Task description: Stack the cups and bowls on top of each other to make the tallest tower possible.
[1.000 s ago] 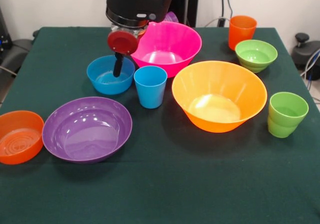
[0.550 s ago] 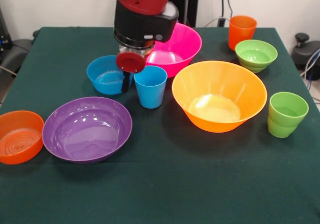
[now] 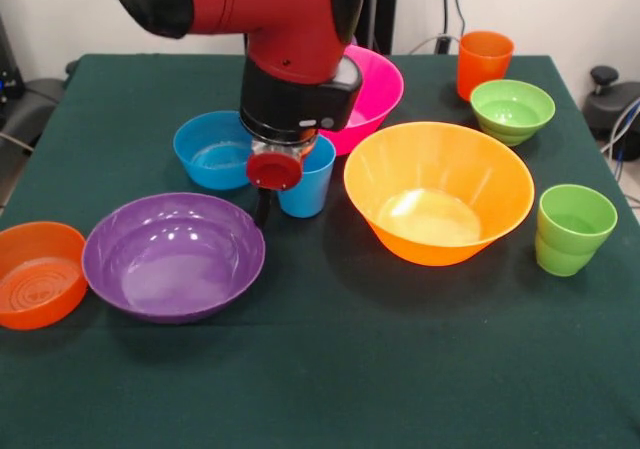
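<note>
1. Bowls nearest: small orange bowl (image 3: 38, 274) and wide purple bowl (image 3: 173, 256) sitting open side up, apart, unstacked.
2. Hanging low between purple bowl's far rim and sky blue cup (image 3: 308, 183): gripper (image 3: 264, 209); open or closed, cannot tell. Probably lining up on that rim.
3. Waiting mid-table: yellow-orange bowl (image 3: 438, 191), green cup (image 3: 573, 229), blue bowl (image 3: 212, 149).
4. Standing farthest: pink bowl (image 3: 375, 94), green bowl (image 3: 512, 110), orange cup (image 3: 484, 63). No tower yet.

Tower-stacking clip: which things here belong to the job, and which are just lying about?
Job: pink bowl, yellow-orange bowl, purple bowl, blue bowl, green bowl, orange bowl, blue cup, orange cup, green cup.
Lying about: cables by the wall, black gear at the right edge.
</note>
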You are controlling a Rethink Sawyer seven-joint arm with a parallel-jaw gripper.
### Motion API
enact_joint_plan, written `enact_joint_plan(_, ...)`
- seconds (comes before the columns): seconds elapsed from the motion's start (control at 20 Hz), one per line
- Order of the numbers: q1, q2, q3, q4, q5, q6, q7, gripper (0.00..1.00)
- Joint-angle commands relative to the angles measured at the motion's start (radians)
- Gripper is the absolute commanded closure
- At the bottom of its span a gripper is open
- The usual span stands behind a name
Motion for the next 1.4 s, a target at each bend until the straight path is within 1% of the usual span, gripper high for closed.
enact_joint_plan(0.05, 0.034, 0.054, -0.067, -0.063, -0.099, -0.071, 0.015, 0.00)
enact_joint_plan(0.65, 0.042, 0.006, -0.067, -0.017, -0.073, -0.067, 0.048, 0.00)
enact_joint_plan(1.0, 0.055, 0.007, -0.074, -0.012, -0.081, -0.075, 0.073, 0.00)
enact_joint_plan(1.2, 0.053, -0.019, -0.070, 0.007, -0.070, -0.068, 0.064, 0.00)
enact_joint_plan(1.4, 0.064, -0.052, -0.072, 0.020, -0.067, -0.052, 0.060, 0.00)
